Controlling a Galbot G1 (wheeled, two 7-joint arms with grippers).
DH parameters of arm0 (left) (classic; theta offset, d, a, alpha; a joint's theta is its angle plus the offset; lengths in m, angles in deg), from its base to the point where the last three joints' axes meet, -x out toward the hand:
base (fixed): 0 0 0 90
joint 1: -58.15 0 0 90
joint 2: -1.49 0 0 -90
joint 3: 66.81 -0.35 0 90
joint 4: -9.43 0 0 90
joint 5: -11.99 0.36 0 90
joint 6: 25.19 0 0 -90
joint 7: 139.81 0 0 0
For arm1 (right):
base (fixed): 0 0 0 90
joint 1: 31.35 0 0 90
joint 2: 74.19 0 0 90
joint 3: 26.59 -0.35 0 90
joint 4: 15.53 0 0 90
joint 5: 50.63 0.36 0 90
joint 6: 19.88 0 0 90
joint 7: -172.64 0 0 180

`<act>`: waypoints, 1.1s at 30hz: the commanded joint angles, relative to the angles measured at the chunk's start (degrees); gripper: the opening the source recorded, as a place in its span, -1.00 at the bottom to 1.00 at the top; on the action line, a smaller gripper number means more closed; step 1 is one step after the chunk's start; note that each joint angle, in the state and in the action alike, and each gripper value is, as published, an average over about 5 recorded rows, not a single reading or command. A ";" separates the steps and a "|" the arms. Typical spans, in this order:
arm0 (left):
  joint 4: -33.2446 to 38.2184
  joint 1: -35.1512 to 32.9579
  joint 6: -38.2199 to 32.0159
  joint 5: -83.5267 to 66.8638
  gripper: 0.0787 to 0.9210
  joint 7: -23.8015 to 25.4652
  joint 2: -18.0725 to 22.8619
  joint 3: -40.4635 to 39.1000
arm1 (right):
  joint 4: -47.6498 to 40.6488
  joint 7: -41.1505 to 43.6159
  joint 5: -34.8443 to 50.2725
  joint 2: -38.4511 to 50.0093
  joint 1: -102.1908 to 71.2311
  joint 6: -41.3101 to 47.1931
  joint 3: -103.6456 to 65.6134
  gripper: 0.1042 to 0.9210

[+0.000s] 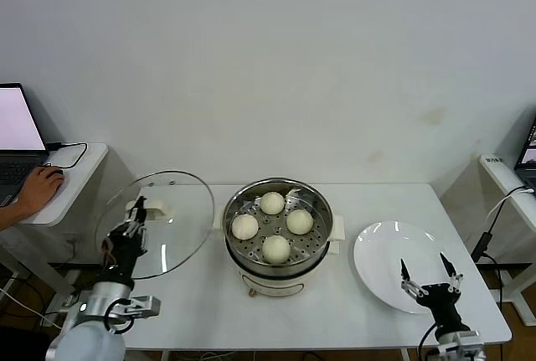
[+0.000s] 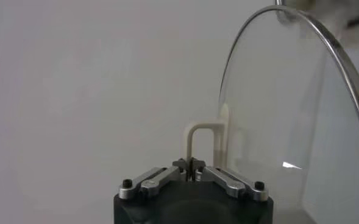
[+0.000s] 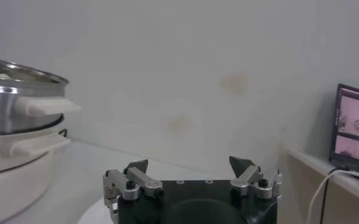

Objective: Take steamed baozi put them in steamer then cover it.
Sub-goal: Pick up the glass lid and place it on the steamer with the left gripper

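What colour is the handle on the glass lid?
Creamy white handle on the glass lid, best seen from the left wrist view.

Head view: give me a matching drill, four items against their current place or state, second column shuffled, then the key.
Column 1
1. glass lid
2. baozi
3. white plate
4. right gripper

Column 2
A. open, above the plate's near edge
B. bare, on the table right of the steamer
C. held tilted by its white handle in the shut left gripper, left of the steamer
D. four on the perforated tray inside the steamer

Pairs: 1-C, 2-D, 3-B, 4-A
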 commanded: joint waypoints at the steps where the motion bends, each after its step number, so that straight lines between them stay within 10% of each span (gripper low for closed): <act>1: 0.10 14.75 8.48 4.21 -0.91 6.13 -0.80 -17.40 | -1.14 -1.37 -5.05 -1.02 1.36 -0.41 2.09 0.76; 17: -9.55 25.50 13.33 24.92 -0.91 19.05 20.35 -29.50 | -3.31 -2.88 -9.80 -2.03 3.57 -0.60 4.87 0.76; 33: -15.36 27.54 13.23 33.11 -0.91 21.82 29.46 -33.73 | -3.73 -2.73 -10.51 -2.28 3.14 -1.01 4.97 0.76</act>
